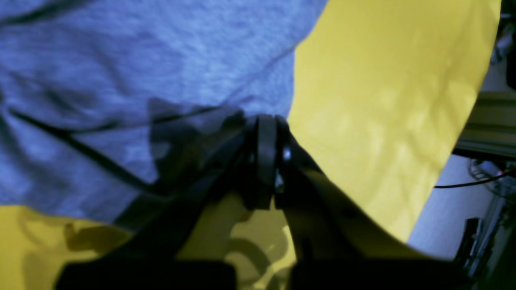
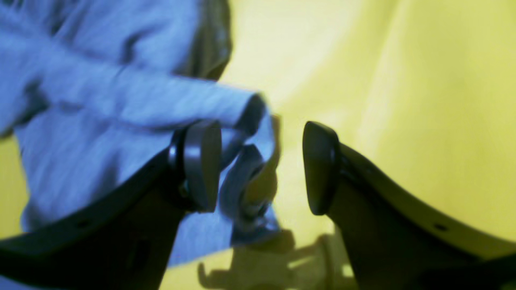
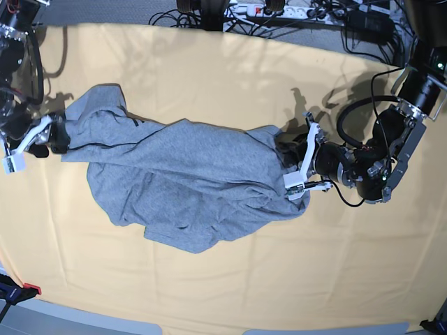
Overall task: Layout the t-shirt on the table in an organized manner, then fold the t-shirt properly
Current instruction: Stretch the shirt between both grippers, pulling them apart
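Observation:
The grey t-shirt (image 3: 181,181) lies crumpled in a long heap across the middle of the yellow table (image 3: 223,293). My left gripper (image 3: 295,166) is at the shirt's right end, shut on the fabric edge. In the left wrist view its fingertips (image 1: 268,129) meet where the t-shirt (image 1: 141,60) wrinkles toward them. My right gripper (image 3: 52,136) is at the shirt's left end. It is open (image 2: 261,167), and a rolled hem of the t-shirt (image 2: 100,100) lies between its fingers (image 2: 201,165), close to the left pad.
Cables and a power strip (image 3: 279,10) run along the table's far edge. The table's side edge and the floor (image 1: 443,209) show just beyond my left gripper. A red-tipped clamp (image 3: 28,288) sits at the near left corner.

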Available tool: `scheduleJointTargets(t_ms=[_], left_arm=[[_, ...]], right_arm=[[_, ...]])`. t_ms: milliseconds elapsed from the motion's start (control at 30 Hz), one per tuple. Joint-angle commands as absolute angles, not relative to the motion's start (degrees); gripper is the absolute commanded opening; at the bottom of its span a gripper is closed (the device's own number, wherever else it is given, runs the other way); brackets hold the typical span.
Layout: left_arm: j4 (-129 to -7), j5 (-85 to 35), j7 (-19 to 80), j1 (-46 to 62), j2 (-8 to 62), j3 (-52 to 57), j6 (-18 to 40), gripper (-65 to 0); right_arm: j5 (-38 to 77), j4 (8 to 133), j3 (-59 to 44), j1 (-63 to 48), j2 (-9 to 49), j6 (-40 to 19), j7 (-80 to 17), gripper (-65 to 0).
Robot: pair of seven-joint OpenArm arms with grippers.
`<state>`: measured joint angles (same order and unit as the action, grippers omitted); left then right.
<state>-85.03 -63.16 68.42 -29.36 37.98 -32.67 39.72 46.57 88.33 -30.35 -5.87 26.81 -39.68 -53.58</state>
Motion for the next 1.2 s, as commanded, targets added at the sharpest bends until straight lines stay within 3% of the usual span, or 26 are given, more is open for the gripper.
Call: scheduleJointTargets(t_ms=[0,133,333,500,567,633,667,833,1067,1167], left_arm=[[-85.67,-64.18,67.57,-31.14,38.61,-32.05,40.0,-65.0],[-85.65,-64.18,67.57,-31.14,38.57,-32.05,40.0,-65.0],[-85.6,-64.12,67.77,-31.14,38.59,-32.05,40.0,-65.0],[-85.6,-63.44,67.77,-31.09,38.61,-32.05,40.0,-65.0],[-85.6,-63.16,67.75,-31.07,38.59,-32.05,40.0,-65.0],[-85.6,-63.02,67.46,-31.16,38.57,-32.05,40.0,-65.0],[-85.6,-63.02,67.13,-31.29,38.57,-32.05,40.0,-65.0],[-85.65,-64.49,68.18,-35.18,38.68,-31.38,40.0,-65.0],[-85.82,-83.07,78.61,-36.82,40.25,-22.94,40.0,-65.0],[-85.82,-85.0,80.0,-35.0,40.32,-21.89,40.0,-65.0]], right_arm=[[48.25,88.53,-30.74,-4.08,28.29,-40.0,-52.1,-30.7],[50.13,87.66,-28.73,-3.05,28.32,-40.0,-52.12,-30.2],[37.12,87.66,-21.76,-1.56,28.34,-40.0,-50.48,-30.2],[36.36,87.66,-19.03,-1.58,28.32,-40.0,-50.06,-30.8],[36.36,87.66,-18.0,-1.58,28.29,-40.0,-50.13,-40.0],[36.32,87.66,-17.54,-1.56,28.32,-40.0,-50.13,-60.7],[36.32,87.66,-17.56,-1.3,28.34,-40.0,-50.15,-65.0],[37.3,89.76,-20.27,-0.03,28.67,-40.0,-50.17,-65.0],[46.54,103.11,-28.14,-5.48,28.73,-40.0,-55.55,-65.0],[46.3,105.82,-28.71,-8.43,28.71,-40.0,-55.0,-65.0]])
